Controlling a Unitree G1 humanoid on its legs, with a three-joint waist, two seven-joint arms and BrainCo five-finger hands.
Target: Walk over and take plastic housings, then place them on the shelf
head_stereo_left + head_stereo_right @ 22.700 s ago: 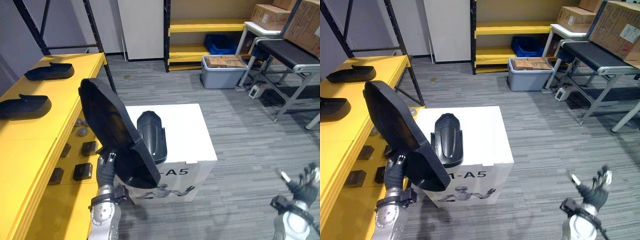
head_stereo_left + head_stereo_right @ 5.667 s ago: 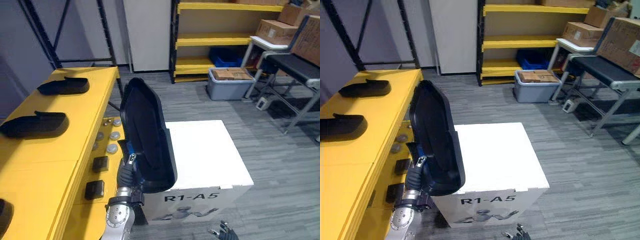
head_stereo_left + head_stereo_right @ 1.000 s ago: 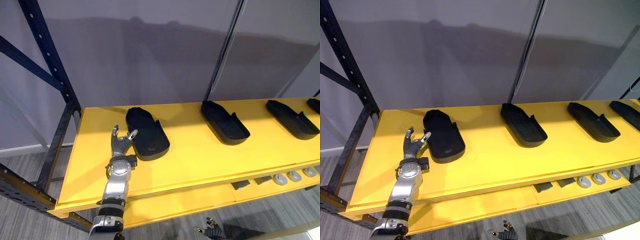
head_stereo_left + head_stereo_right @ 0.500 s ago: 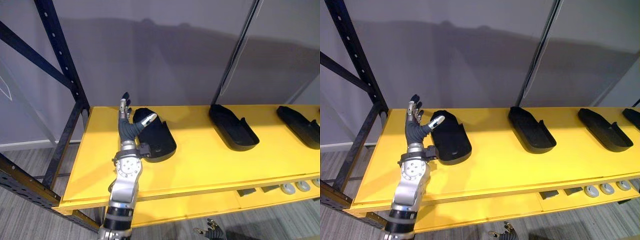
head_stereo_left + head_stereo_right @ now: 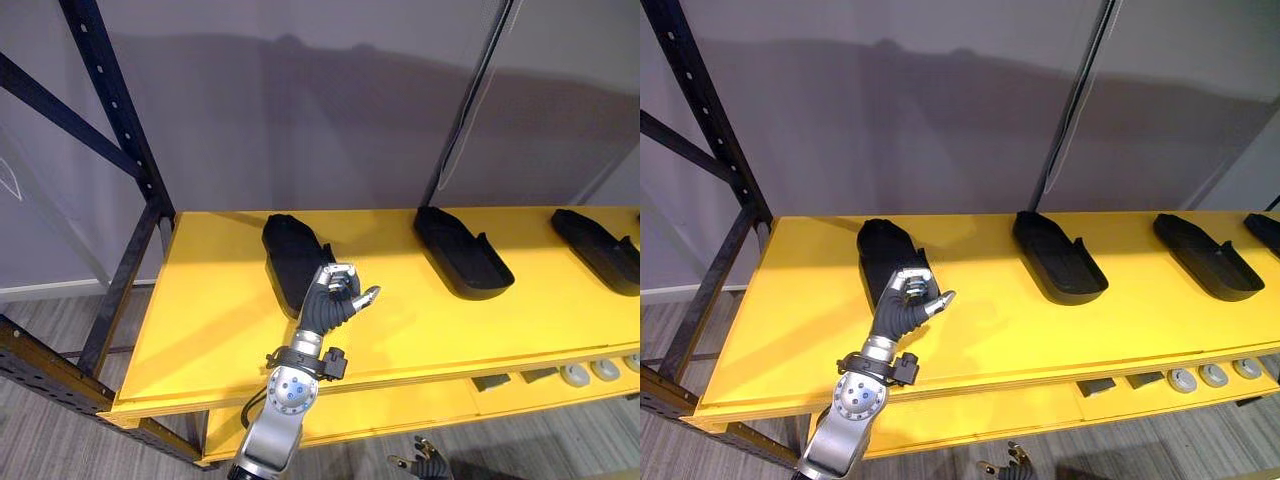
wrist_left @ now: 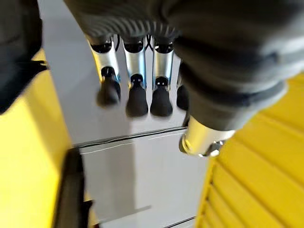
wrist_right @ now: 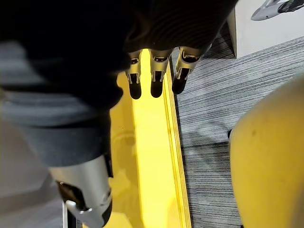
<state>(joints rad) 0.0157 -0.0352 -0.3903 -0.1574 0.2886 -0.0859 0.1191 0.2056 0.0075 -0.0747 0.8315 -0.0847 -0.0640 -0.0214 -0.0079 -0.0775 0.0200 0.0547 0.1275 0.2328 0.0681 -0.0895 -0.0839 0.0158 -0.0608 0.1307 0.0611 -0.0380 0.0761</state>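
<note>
A matte black, shoe-shaped plastic housing point(image 5: 285, 250) is lying at the left end of the smooth yellow shelf point(image 5: 200, 310), with a second housing point(image 5: 462, 250) and a third housing point(image 5: 595, 243) sitting well apart to its right. The left hand point(image 5: 335, 300) is hanging before its near end, fingers loosely curled and grasping nothing. The right hand point(image 5: 425, 462) is dangling low with fingers relaxed, below the front of the shelf.
</note>
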